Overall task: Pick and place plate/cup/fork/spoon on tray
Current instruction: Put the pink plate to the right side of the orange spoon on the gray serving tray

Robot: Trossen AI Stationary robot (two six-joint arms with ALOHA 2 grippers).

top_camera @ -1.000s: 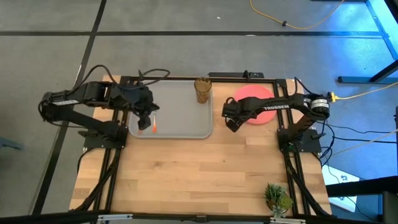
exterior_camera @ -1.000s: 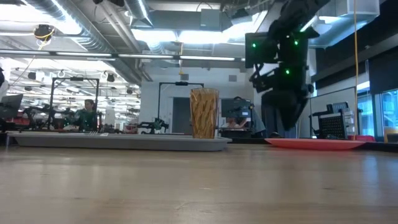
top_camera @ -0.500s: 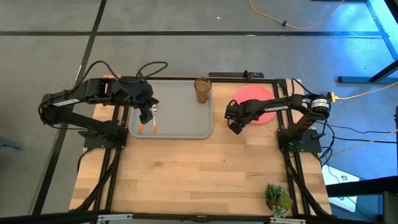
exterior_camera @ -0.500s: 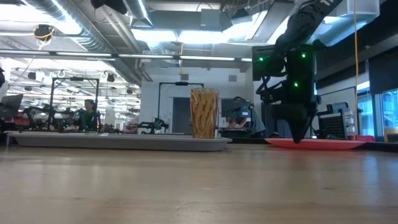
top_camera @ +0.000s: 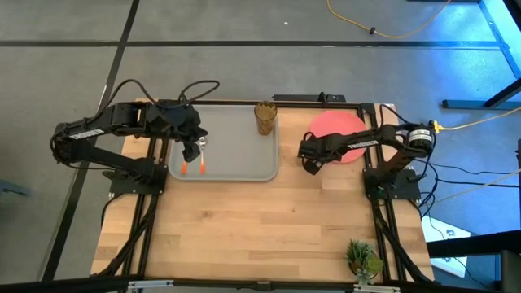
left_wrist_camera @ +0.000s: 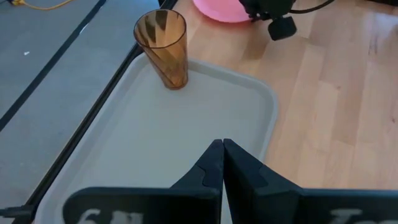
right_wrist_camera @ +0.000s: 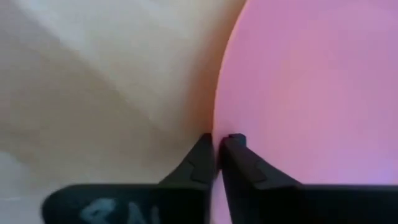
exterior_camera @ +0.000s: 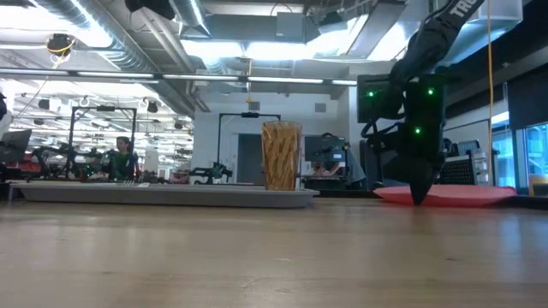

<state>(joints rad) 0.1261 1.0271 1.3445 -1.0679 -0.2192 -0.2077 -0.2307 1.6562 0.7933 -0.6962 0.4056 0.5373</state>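
1. High view first: the left hand (top_camera: 189,152) hangs over the left part of the grey tray (top_camera: 236,159), fingers pressed together on nothing.
2. Just below it in that view, the fork (top_camera: 185,165) and the spoon (top_camera: 202,163) lie side by side on the tray, orange handles toward the near rim.
3. Standing upright in the tray's far right corner is the amber cup (top_camera: 264,118).
4. Right of the tray, the right hand (top_camera: 310,167) is down at the surface (top_camera: 260,228), fingers nearly shut on the left rim of the coral plate (top_camera: 335,126).
5. That plate lies on the surface, off the tray.
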